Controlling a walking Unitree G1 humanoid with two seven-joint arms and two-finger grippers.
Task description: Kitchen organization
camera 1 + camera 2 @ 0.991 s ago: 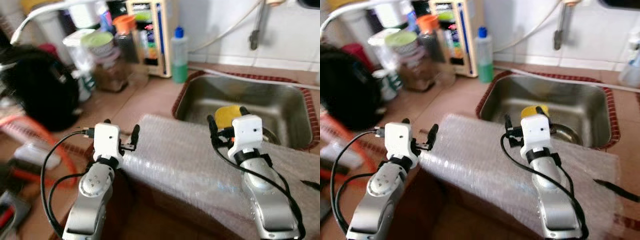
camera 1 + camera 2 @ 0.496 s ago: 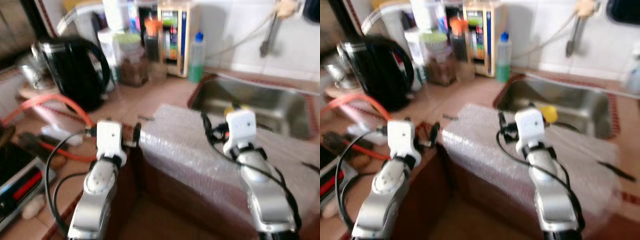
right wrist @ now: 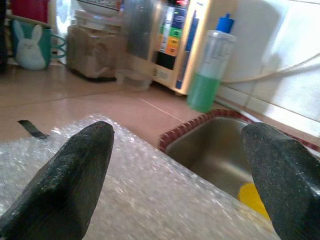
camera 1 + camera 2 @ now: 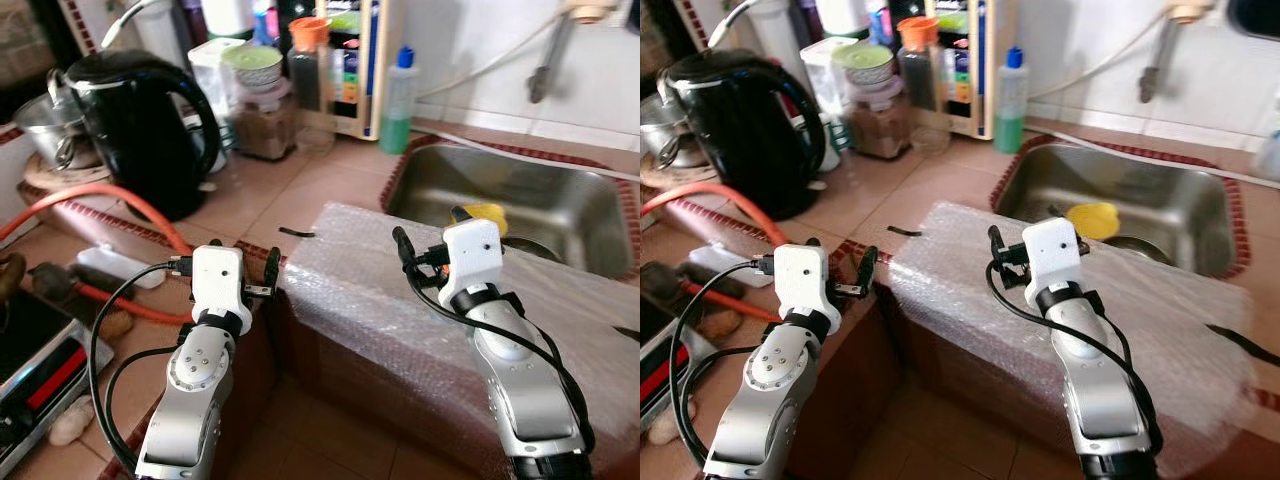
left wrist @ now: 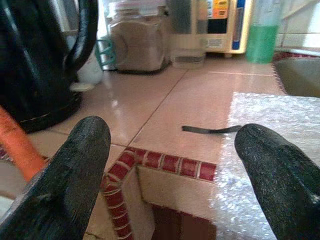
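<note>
Both grippers hover empty with fingers spread wide over a tiled bench, the left gripper (image 4: 243,278) at the edge of a bubble wrap sheet (image 4: 360,280), the right gripper (image 4: 430,262) above it, nearer what may be a yellow sponge (image 4: 483,215) in the sink (image 4: 560,195) ahead.

The left gripper (image 4: 240,266) hovers over the counter's edge, with the bubble wrap sheet (image 4: 400,300) just to its right and the kettle (image 4: 140,125) ahead to its left. The right gripper (image 4: 435,240) hangs above that sheet, the sink (image 4: 520,185) ahead of it. A soap bottle (image 4: 400,90) stands beyond, at the sink's left corner.
</note>
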